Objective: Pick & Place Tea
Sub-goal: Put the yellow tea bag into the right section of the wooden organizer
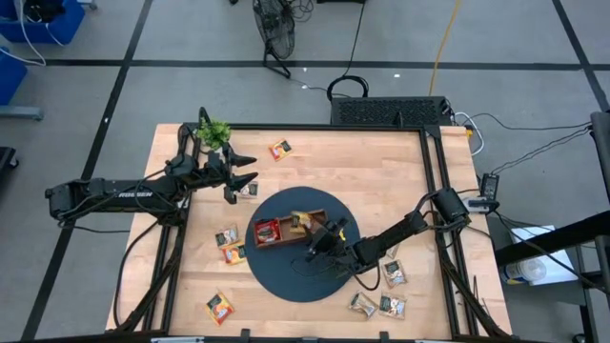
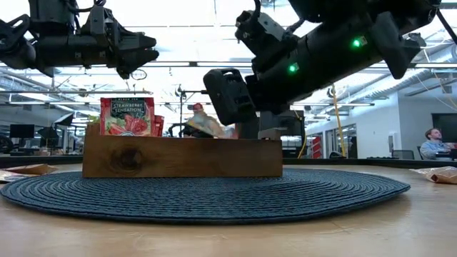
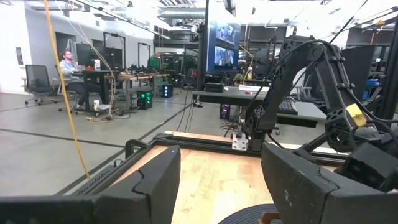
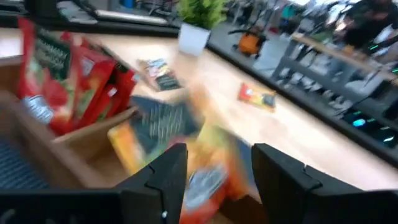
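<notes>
The round dark mat (image 2: 214, 196) lies nearest the low camera, and on it stands the wooden tray (image 2: 182, 157). In the left compartment of the tray red tea sachets (image 2: 126, 116) stand upright; in the middle compartment lie orange sachets (image 4: 205, 168), one partly covered by a dark one. The right gripper (image 1: 329, 232) is at the right end of the tray, just above the middle compartment; its fingers (image 4: 155, 180) stand apart and hold nothing, with the orange sachets directly in front of them. The left gripper (image 1: 250, 170) hangs above the table far on the left, near the small potted plant (image 1: 215, 132). Its fingers (image 3: 155, 180) are open and empty.

More sachets lie loose on the table (image 1: 400, 171): one (image 1: 280, 149) at the far side beside the plant, two (image 1: 229, 244) just left of the mat, one (image 1: 219, 307) near the front left corner, and three (image 1: 381, 292) at the near right of the mat. A person (image 2: 430, 141) sits in the room behind.
</notes>
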Robot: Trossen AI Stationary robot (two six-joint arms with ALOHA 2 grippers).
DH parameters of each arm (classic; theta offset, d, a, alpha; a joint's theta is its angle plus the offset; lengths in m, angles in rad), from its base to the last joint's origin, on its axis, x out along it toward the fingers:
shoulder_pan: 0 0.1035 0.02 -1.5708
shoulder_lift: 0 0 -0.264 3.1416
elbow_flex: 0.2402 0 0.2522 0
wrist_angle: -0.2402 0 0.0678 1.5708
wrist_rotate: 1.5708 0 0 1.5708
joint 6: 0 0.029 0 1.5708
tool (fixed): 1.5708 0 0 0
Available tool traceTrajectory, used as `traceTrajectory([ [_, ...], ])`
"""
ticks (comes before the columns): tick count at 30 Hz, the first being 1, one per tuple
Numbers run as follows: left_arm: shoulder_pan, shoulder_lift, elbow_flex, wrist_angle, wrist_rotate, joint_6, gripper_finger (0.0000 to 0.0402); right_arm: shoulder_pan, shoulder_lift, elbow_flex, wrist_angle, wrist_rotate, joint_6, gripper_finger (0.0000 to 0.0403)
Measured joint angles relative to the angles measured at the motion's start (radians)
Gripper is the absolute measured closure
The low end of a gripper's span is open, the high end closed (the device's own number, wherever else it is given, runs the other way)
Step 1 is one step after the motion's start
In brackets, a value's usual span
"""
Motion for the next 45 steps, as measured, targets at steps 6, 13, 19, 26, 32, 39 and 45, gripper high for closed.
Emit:
traceTrajectory([
  [6, 0.0, 0.0, 0.0, 0.0, 0.0, 0.0, 0.0176, 0.0, 0.0, 0.0, -0.016, 0.053, -0.041, 0.0236],
  [13, 0.0, 0.0, 0.0, 0.0, 0.0, 0.0, 0.0176, -0.001, -0.055, -0.001, -0.021, -0.021, -0.223, 0.0236],
  [19, 0.0, 0.0, 0.0, 0.0, 0.0, 0.0, 0.0176, -0.112, -0.281, 0.002, -0.218, -0.616, -0.23, 0.0236],
  [26, 0.0, 0.0, 0.0, 0.001, 0.0, 0.0, 0.0176, -0.309, -0.361, 0.017, -0.54, -1.032, -0.322, 0.0236],
  [32, 0.0, 0.0, 0.0, 0.0, 0.0, 0.0, 0.0176, -0.387, -0.346, 0.067, -0.579, -1.134, -0.459, 0.0236],
  [39, 0.0, 0.0, 0.0, 0.0, 0.0, 0.0, 0.0176, -0.441, -0.309, 0.074, -0.562, -1.24, -0.49, 0.0236],
  [45, 0.0, 0.0, 0.0, 0.0, 0.0, 0.0, 0.0176, -0.456, -0.243, 0.071, -0.569, -1.317, -0.482, 0.0236],
])
